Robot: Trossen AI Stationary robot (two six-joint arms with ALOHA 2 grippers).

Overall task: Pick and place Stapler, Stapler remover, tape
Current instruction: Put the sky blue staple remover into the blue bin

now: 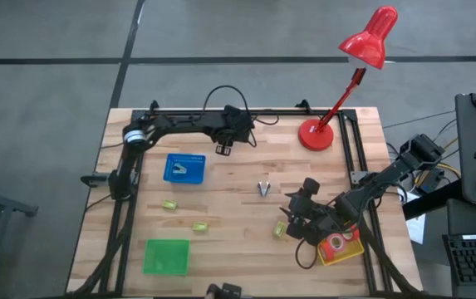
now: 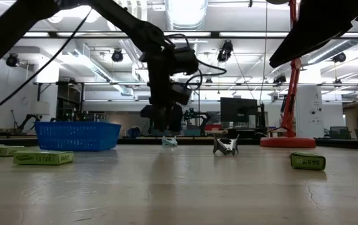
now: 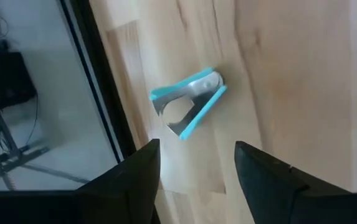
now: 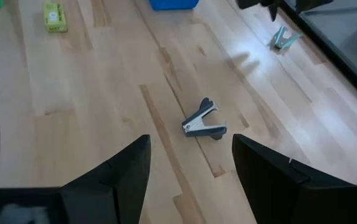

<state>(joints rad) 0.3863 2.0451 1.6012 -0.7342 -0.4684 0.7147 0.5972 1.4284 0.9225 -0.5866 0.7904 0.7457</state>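
Observation:
A teal stapler remover [image 3: 187, 102] lies flat on the wood near the table's far edge. My left gripper [image 3: 197, 165] hangs open above it without touching it; in the low view the gripper [image 2: 163, 119] sits just over the remover [image 2: 169, 141]. A dark grey stapler remover [image 4: 204, 122] lies mid-table [image 1: 264, 188]. My right gripper [image 4: 190, 168] is open, raised near the table's right near corner [image 1: 300, 214], facing it from a distance. A red tape roll [image 1: 335, 243] lies in a yellow tray [image 1: 352, 249].
A blue basket [image 1: 184, 168] stands left of centre and a green tray [image 1: 166, 256] sits at the near left. Small yellow-green boxes [image 1: 169, 204] [image 1: 198, 225] [image 1: 280, 228] lie scattered. The red lamp's base [image 1: 316, 134] stands at the far right. A black frame rail runs along the far edge.

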